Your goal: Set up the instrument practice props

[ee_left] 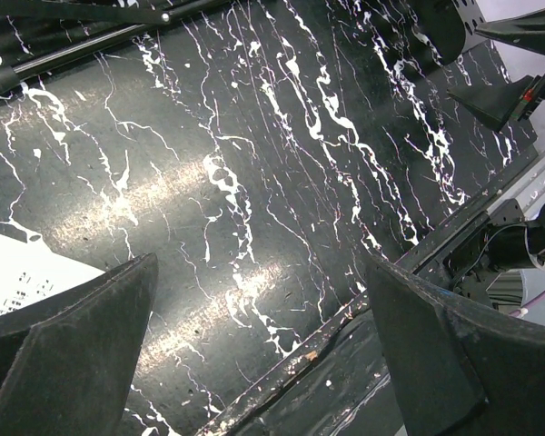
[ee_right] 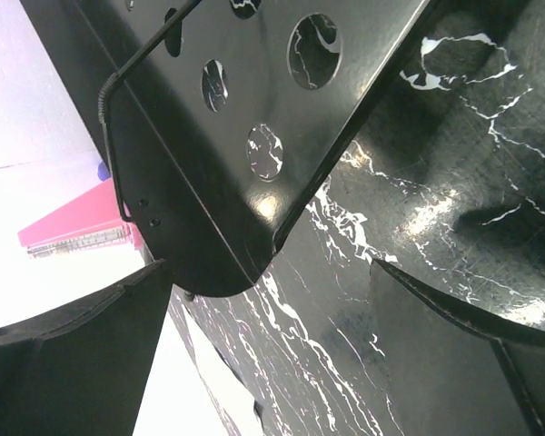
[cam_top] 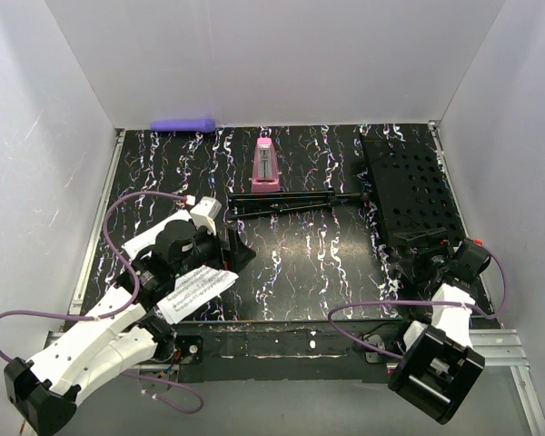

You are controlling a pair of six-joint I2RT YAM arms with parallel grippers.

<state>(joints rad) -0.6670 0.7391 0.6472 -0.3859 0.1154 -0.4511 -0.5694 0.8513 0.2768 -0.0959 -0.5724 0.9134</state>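
The black music stand lies flat on the table. Its perforated desk [cam_top: 409, 186] is at the right and its folded pole and legs [cam_top: 282, 202] reach left. The pink metronome [cam_top: 265, 165] stands upright behind the pole. A white sheet-music page [cam_top: 195, 292] lies at the near left beside my left gripper [cam_top: 239, 252], which is open and empty. The left wrist view shows the page's corner [ee_left: 18, 272] outside the left finger. My right gripper [cam_top: 418, 263] is open at the desk's near edge. The right wrist view shows the desk [ee_right: 254, 109] just ahead of its jaws and the metronome [ee_right: 82, 227].
A purple cylinder [cam_top: 183, 124] lies at the back wall on the left. White walls close in the table on three sides. A metal rail [cam_top: 282, 341] runs along the near edge. Purple cables loop beside both arms.
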